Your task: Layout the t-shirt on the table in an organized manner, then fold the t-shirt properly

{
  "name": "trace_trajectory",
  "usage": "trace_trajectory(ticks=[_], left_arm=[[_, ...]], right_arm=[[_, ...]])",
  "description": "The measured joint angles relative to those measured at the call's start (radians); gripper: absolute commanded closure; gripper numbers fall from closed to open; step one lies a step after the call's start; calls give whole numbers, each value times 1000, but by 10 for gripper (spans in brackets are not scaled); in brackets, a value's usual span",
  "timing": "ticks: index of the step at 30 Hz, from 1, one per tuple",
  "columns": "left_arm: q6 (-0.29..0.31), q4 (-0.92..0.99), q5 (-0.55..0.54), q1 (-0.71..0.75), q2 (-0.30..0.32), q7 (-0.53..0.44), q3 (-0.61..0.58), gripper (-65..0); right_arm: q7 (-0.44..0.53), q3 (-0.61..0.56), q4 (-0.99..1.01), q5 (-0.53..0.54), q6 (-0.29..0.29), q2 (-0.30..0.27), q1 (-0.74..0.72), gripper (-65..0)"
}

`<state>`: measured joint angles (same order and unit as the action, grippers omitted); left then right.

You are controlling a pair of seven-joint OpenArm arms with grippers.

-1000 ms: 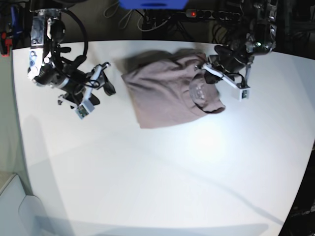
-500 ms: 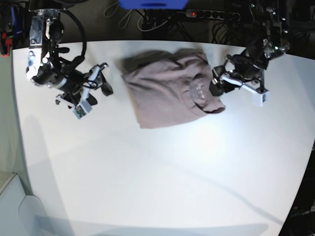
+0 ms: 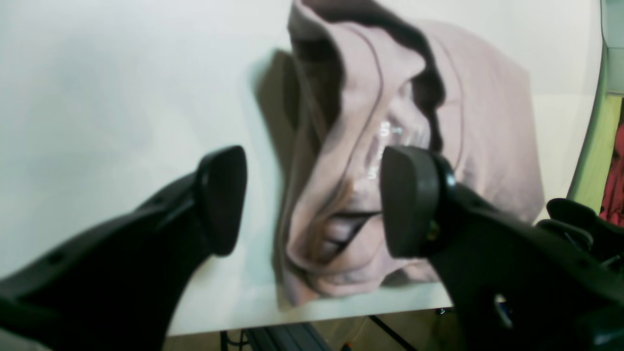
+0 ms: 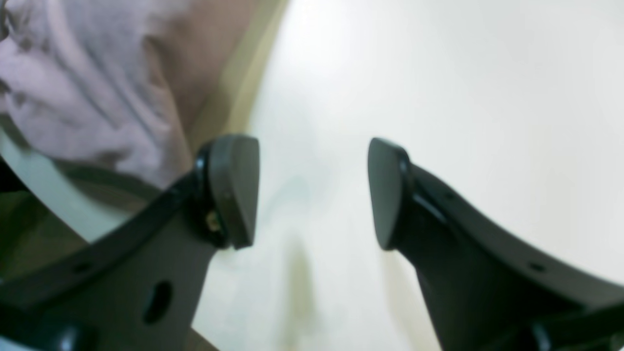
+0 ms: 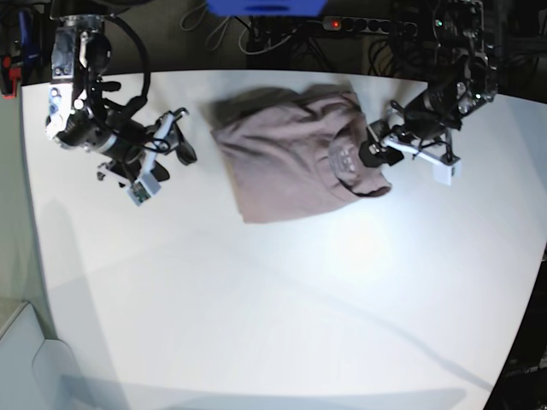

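Observation:
The mauve-pink t-shirt (image 5: 291, 158) lies folded into a rough rectangle at the far middle of the white table (image 5: 282, 299), with a bunched collar end on its right side. My left gripper (image 5: 374, 150) hovers open just off that right edge. In the left wrist view its fingertips (image 3: 222, 200) stand wide apart, and the rumpled t-shirt (image 3: 487, 122) lies beyond them, not clamped. My right gripper (image 5: 186, 137) is open over bare table to the left of the shirt. In the right wrist view the right gripper (image 4: 312, 192) holds nothing, and the t-shirt (image 4: 73, 73) shows at the upper left.
A blue object (image 5: 265, 7), a power strip (image 5: 359, 26) and cables sit beyond the table's far edge. The shirt's far end lies close to that edge (image 3: 341, 312). The table's near half (image 5: 256, 325) is bare white surface.
My left gripper has opened and drawn down and right to hang beside the collar end. The right arm has hardly moved.

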<state>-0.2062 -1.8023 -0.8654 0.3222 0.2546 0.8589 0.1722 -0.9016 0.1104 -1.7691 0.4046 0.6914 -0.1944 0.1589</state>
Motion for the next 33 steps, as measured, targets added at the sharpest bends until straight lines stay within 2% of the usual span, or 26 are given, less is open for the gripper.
trace_trajectory(ticks=[5,7,9,11,21,28,33], left_arm=[[2,72,-3,-30,0,2,-10,-421],[40,94,0,-46,6,13,-31,-421],[105,117,-12,-59,3,40,-39,-421],[131,127,-13,-60,-1,41,-40,-421],[151,174,-11,-85,-1,34,-40,-421],[169,213,-29,-101,-41,5,-61,-421],[169,218,-27,-118,-48,6,-112,-417]], right_arm=[[1,0,0,1,0,-2,0,-356],[0,0,0,0,0,-2,0,-356],[0,0,0,-1,0,-2,0,-356],[0,0,0,-4,0,-2,0,-356],[1,0,0,-3,0,-3,0,-356],[4,0,0,-4,0,-3,-3,-357],[4,0,0,-3,0,-2,-3,-357]])
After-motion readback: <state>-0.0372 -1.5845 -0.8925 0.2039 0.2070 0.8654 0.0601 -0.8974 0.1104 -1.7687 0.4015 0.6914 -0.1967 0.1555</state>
